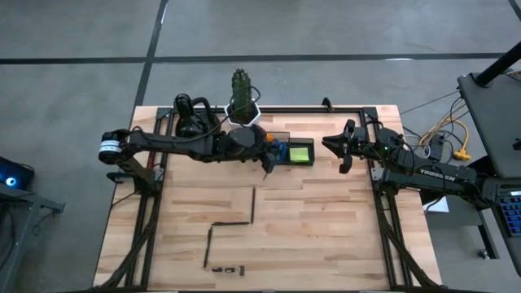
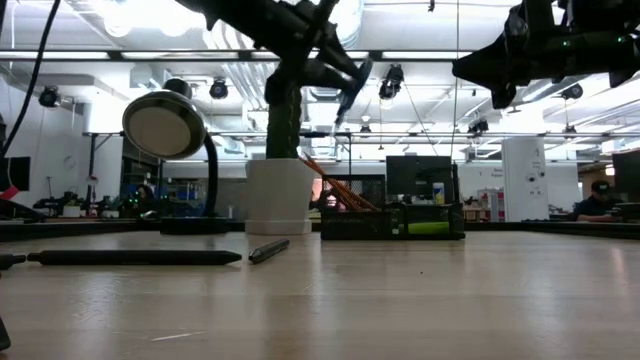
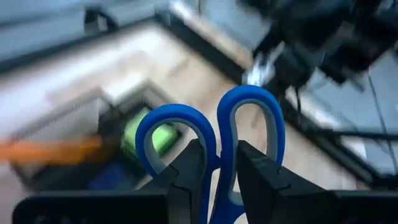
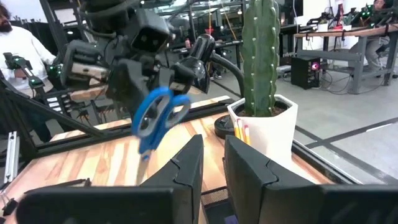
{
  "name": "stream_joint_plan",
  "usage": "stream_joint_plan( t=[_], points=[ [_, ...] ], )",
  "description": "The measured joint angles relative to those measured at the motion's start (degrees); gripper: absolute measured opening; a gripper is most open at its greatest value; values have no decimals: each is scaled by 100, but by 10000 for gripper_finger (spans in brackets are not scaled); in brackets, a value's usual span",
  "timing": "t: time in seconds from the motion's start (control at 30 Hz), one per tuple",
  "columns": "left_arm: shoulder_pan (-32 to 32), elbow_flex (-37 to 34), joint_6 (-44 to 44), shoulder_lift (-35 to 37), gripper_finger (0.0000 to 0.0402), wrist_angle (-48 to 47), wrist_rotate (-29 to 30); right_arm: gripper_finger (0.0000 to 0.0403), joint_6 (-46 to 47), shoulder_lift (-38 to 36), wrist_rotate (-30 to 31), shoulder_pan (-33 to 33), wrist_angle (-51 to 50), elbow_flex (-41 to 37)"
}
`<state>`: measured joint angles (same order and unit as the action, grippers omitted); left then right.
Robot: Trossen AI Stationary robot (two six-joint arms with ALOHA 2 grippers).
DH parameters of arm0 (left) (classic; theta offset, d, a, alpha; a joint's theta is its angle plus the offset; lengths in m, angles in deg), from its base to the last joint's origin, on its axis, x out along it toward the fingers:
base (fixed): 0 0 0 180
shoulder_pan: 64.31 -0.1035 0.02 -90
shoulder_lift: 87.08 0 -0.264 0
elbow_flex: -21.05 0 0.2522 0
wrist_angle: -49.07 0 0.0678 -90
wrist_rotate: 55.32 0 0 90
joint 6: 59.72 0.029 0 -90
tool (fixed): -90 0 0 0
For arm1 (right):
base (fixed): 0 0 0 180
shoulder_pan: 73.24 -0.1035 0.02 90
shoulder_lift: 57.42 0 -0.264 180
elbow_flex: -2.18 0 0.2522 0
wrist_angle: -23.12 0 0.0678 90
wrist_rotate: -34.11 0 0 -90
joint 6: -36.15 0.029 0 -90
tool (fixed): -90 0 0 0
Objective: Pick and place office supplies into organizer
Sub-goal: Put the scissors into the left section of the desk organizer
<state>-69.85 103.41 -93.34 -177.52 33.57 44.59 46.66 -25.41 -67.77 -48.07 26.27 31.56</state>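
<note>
While pinching the scissors point(image 3: 214, 149) in the left gripper point(image 3: 219, 171) above the organizer point(image 1: 289, 151), could snag its wall and tip it; right gripper point(image 4: 212, 163) nearly closed, empty

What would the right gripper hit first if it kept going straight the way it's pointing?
Probably the blue-handled scissors held by the left gripper. The right gripper points leftward across the organizer toward them. Depth is unclear, so it might pass above the organizer first.

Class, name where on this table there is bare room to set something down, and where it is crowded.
Bare: the table's right front, beyond the pens. Crowded: the back edge, around the organizer, cactus pot, and the left hand holding the scissors.
</note>
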Motion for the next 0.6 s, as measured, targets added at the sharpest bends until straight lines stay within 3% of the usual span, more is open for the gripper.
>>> stream_joint_plan(
  t=[0.3,0.6],
  points=[
    [-2,-11,319,-27,61,537,1160,57,2,0,0,0,-15,0],
    [-2,-16,773,-47,61,1373,1751,57,0,0,0,0,-21,0]
  ],
)
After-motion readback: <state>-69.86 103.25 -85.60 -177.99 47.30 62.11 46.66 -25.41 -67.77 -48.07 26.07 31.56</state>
